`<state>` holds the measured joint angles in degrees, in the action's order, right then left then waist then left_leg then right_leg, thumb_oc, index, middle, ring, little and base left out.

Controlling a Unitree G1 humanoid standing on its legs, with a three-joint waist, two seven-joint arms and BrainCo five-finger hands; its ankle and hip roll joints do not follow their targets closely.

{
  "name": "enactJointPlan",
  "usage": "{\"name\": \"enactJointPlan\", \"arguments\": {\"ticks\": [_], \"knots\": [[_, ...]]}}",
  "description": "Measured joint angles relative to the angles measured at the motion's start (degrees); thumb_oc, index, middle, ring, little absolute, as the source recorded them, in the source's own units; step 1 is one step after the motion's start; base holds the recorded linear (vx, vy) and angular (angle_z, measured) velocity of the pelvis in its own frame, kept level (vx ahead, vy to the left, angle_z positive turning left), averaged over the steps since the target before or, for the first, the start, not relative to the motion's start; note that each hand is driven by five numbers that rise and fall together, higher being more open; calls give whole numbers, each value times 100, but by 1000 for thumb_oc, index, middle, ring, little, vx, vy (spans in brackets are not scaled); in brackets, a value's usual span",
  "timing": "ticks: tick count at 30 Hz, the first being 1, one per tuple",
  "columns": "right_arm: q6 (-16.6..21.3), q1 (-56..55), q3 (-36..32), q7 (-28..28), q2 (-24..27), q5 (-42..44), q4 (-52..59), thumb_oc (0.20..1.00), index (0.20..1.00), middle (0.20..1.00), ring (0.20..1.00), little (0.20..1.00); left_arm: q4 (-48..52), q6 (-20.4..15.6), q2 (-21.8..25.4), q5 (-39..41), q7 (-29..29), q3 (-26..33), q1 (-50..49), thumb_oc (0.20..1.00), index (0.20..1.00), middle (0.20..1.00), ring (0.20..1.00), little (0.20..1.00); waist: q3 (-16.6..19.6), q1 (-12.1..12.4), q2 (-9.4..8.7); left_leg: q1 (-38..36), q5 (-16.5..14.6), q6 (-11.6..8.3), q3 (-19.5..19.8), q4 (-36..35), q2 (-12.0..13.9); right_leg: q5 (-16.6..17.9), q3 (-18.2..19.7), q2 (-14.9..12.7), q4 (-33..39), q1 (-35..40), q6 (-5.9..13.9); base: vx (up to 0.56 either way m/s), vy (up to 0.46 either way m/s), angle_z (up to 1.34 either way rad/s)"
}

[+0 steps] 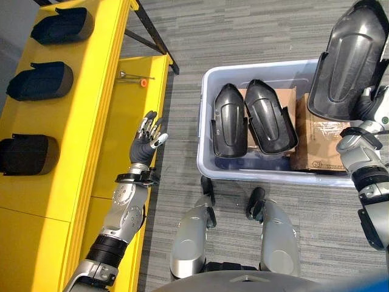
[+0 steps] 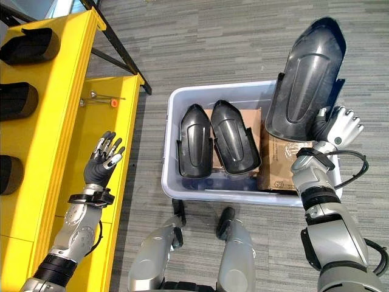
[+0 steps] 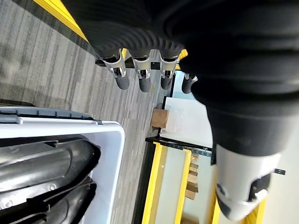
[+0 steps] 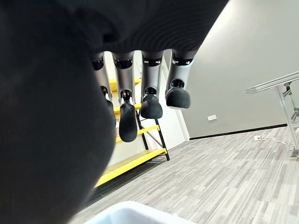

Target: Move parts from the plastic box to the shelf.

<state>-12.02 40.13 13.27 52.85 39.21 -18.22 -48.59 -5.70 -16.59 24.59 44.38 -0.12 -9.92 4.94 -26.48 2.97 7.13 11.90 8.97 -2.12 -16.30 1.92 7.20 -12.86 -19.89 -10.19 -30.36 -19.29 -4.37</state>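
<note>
Raised above the plastic box (image 2: pixel 182 97), the right hand (image 2: pixel 338 126) carried a black moulded part (image 2: pixel 307 79) upright in the right eye view, its lower edge pinched against the palm. Two more black parts (image 2: pixel 216 143) lay side by side inside the box — hollow sides up — resting partly on a cardboard carton (image 2: pixel 279 161). At the view's left edge stood the yellow shelf (image 2: pixel 51 97), with three dark parts on its upper level and a small metal tool with an orange tip (image 2: pixel 103 100) on the lower level. Over that lower level the left hand (image 2: pixel 102 161) hovered, holding nothing, fingers straight and spread.

From the left eye view the layout read the same: left hand (image 1: pixel 148 141) open above the shelf (image 1: pixel 103 79), right hand (image 1: pixel 371 115) mostly visible at the lifted part's lower right edge, two parts (image 1: pixel 249 118) down in the box (image 1: pixel 209 79).

Seen from the left wrist, the left hand's fingers (image 3: pixel 140 70) pointed out relaxed over grey carpet — a white corner of the box (image 3: pixel 110 154) and the black parts (image 3: pixel 42 177) inside it showed beside them.

Seen from the right wrist, the right hand's fingers (image 4: pixel 128 119) hung curled beside the dark cover, with a yellow rack (image 4: pixel 135 161) and a grey wall beyond.
</note>
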Motion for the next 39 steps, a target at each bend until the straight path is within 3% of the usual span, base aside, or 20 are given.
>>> {"name": "enactJointPlan", "arguments": {"ticks": [9, 16, 18, 20, 21, 22, 24, 25, 26, 27, 28, 29, 31, 32, 35, 39], "knots": [[377, -923, -77, -945, -29, -10, 1054, 200, 200, 200, 200, 200, 26, 166, -191, -66, 58, 109, -106, 1000, 1000, 1000, 1000, 1000, 448, -28, 6, -432, -33, 59, -24, -86, -68, 5, -34, 24, 259, 510, 104, 63, 27, 0], [888, -1546, 152, -2080, -475, -11, 2333, 200, 200, 200, 200, 200, 70, 392, -440, -337, 304, 391, -699, 1000, 1000, 1000, 1000, 1000, 752, 30, -58, -680, -30, 57, 108, -93, -22, -217, -156, 30, 241, 824, 120, 31, 1, 9], [933, -1828, 151, -2203, -519, -5, 2646, 200, 200, 200, 200, 200, 62, 402, -547, -355, 293, 394, -828, 1000, 1000, 1000, 1000, 1000, 799, 39, -24, -688, -195, 91, -55, -147, 29, -193, -304, 9, 280, 913, 56, -29, 13, 28], [1040, -2174, 148, -2306, -595, -5, 2793, 200, 200, 200, 200, 200, -24, 452, -609, -448, 247, 385, -834, 1000, 1000, 1000, 1000, 1000, 856, -28, -153, -681, -428, 173, -588, 27, 166, -52, -627, -170, 492, 1070, -23, -123, 50, 71], [1041, -2390, 144, -2362, -711, -5, 2908, 200, 200, 200, 200, 200, -32, 473, -582, -452, 210, 383, -825, 1000, 1000, 1000, 1000, 1000, 926, -86, -375, -738, -413, 110, -856, 147, 280, 108, -792, -321, 784, 1175, 43, -160, 71, 80], [1083, -2477, 153, -2379, -721, -9, 2961, 200, 200, 200, 200, 200, -34, 472, -593, -453, 165, 371, -811, 1000, 1000, 1000, 1000, 1000, 931, -96, -430, -922, -408, 93, -836, 267, 340, 196, -852, -414, 903, 1265, 112, -197, 97, 69], [1116, -2496, 273, -2362, -774, 2, 2965, 200, 200, 200, 200, 200, -87, 466, -639, -455, 140, 319, -818, 1000, 1000, 1000, 1000, 1000, 990, -178, -336, -1146, -245, 98, -782, 470, 344, 252, -944, -534, 771, 1310, 198, -199, 158, 56], [1123, -2514, 334, -2348, -865, 16, 2966, 200, 200, 200, 200, 200, -148, 461, -641, -455, 128, 319, -779, 1000, 1000, 1000, 1000, 1000, 1003, -216, -369, -1170, -42, 173, -775, 152, 181, 328, -891, -556, 834, 1318, 190, -161, 223, 97], [1149, -2522, 374, -2347, -1006, 19, 2969, 200, 200, 200, 200, 200, -141, 445, -636, -459, 125, 318, -651, 1000, 1000, 1000, 1000, 1000, 1041, -219, -432, -1258, 427, 257, -623, -545, -4, 386, -868, -534, 1060, 1311, 189, -142, 291, 118], [1182, -2471, 403, -2364, -1102, 63, 2968, 200, 200, 200, 200, 200, -125, 432, -652, -520, 122, 312, -443, 1000, 1000, 1000, 1000, 1000, 1075, -182, -459, -1176, 257, 368, -646, -627, 30, 592, -1177, -609, 1395, 1359, 289, -93, 284, 90], [1182, -2458, 413, -2405, -1264, 66, 2969, 200, 200, 200, 200, 200, -137, 443, -643, -580, 116, 311, -411, 1000, 1000, 1000, 1000, 1000, 1074, -40, -500, -1136, -284, 277, -930, 11, 154, 780, -1210, -609, 1566, 1384, 348, -92, 410, 71], [1193, -2479, 459, -2428, -1391, 82, 2976, 200, 200, 200, 200, 200, -151, 470, -611, -699, 82, 308, -452, 1000, 1000, 1000, 1000, 1000, 1094, -39, -488, -1299, -537, 149, -1065, 218, 138, 951, -1275, -640, 1709, 1588, 524, -57, 323, 50], [1257, -2530, 555, -2512, -1340, 116, 2992, 200, 200, 200, 200, 200, -147, 477, -595, -856, 44, 252, -516, 1000, 1000, 1000, 1000, 1000, 1231, -205, -315, -1557, -787, 52, -1109, -153, 34, 1026, -1407, -690, 1744, 1821, 734, -106, 434, 83], [1308, -2569, 558, -2541, -1484, 130, 3022, 200, 200, 200, 200, 200, -142, 481, -463, -970, 52, 264, -570, 1000, 1000, 1000, 1000, 1000, 1327, -164, -516, -1513, -793, 193, -1022, -187, -219, 1145, -1167, -792, 1984, 1848, 928, -123, 440, 77], [1385, -2671, 549, -2613, -1576, 242, 3136, 200, 200, 200, 200, 200, -143, 495, -360, -1147, 54, 292, -765, 1000, 1000, 1000, 1000, 1000, 1385, -133, -620, -1494, -834, 326, -886, -183, -419, 1365, -950, -827, 2237, 1974, 1064, -119, 336, 30], [1434, -2764, 796, -2840, -1665, 356, 3279, 200, 200, 200, 200, 200, -116, 496, -49, -1551, 49, 369, -1132, 1000, 1000, 1000, 1000, 1000, 1489, 153, -753, -1591, -812, 419, -913, -383, -638, 1810, -1053, -880, 2787, 2238, 1212, -164, 312, 6]]}}
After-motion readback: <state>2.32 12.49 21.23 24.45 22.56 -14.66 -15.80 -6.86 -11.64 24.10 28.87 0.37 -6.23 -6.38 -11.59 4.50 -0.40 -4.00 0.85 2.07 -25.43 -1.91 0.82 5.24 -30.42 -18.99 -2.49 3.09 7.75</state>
